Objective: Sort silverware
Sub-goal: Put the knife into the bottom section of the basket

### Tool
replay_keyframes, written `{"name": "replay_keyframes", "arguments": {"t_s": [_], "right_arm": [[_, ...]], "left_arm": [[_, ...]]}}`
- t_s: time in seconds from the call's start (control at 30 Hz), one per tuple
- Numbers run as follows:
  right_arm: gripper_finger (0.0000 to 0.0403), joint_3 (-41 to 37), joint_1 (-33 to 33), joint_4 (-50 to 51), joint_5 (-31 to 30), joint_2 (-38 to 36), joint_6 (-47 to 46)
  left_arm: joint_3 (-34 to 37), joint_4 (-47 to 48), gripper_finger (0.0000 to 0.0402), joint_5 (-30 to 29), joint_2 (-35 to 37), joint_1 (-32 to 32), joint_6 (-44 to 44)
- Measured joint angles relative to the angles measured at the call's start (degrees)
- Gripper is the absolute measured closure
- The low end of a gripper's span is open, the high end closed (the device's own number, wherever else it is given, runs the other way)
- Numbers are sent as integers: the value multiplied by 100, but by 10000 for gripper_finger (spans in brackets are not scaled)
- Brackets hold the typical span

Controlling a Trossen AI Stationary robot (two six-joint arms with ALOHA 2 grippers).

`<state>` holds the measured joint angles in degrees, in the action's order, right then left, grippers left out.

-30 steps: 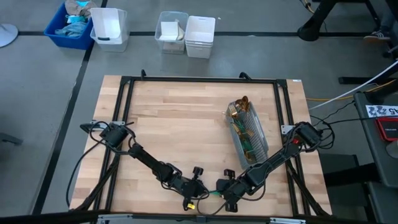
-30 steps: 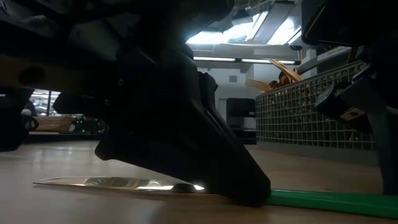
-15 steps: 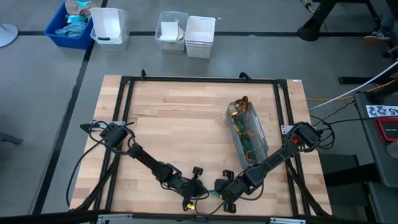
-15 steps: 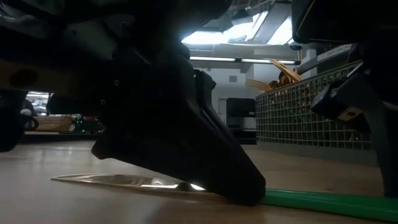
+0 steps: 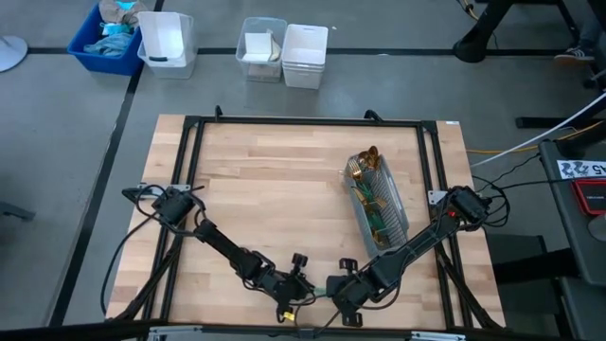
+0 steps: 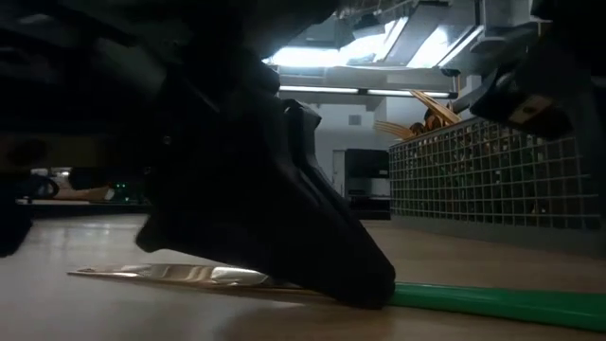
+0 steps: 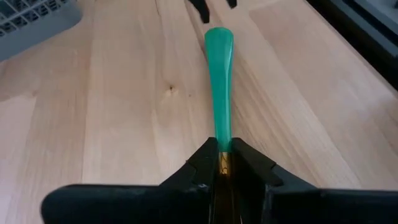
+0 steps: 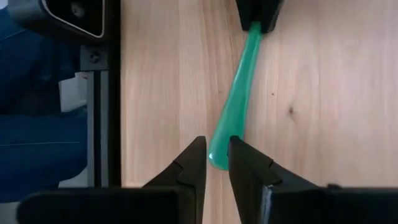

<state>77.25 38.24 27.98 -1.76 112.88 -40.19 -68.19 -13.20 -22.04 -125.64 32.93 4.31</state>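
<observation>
One knife (image 7: 218,74) lies flat on the bench (image 5: 275,180), well short of the caddy (image 5: 377,201); your left end effector (image 7: 219,163) pinches its neck while your right end effector (image 8: 216,163) nearly closes around its handle tip for handover.

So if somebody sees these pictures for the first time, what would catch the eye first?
Probably the two grippers meeting at the table's near edge over one piece of silverware: the left gripper is shut on it where the teal-green handle joins the gold blade, and the right gripper has its fingers on either side of the handle's far end. Next comes the grey mesh caddy on the table's right side, with gold utensil heads sticking out of it.
</observation>
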Motion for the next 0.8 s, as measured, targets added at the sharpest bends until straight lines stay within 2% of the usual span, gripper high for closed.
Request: {"name": "replay_keyframes", "arguments": {"t_s": [0.43,0.57,0.7,0.8], "right_arm": [[336,64,0,97,-66,-8,41],[336,64,-3,157,-69,-11,38],[336,62,-44,476,-72,-11,-31],[336,62,-102,893,-117,-11,-425]], "left_arm": [[5,-213,369,-143,-13,-230,55],[5,-166,369,-390,-15,-229,-16],[4,-139,369,-542,-18,-223,-37],[4,-137,369,-555,-20,-223,-153]]}}
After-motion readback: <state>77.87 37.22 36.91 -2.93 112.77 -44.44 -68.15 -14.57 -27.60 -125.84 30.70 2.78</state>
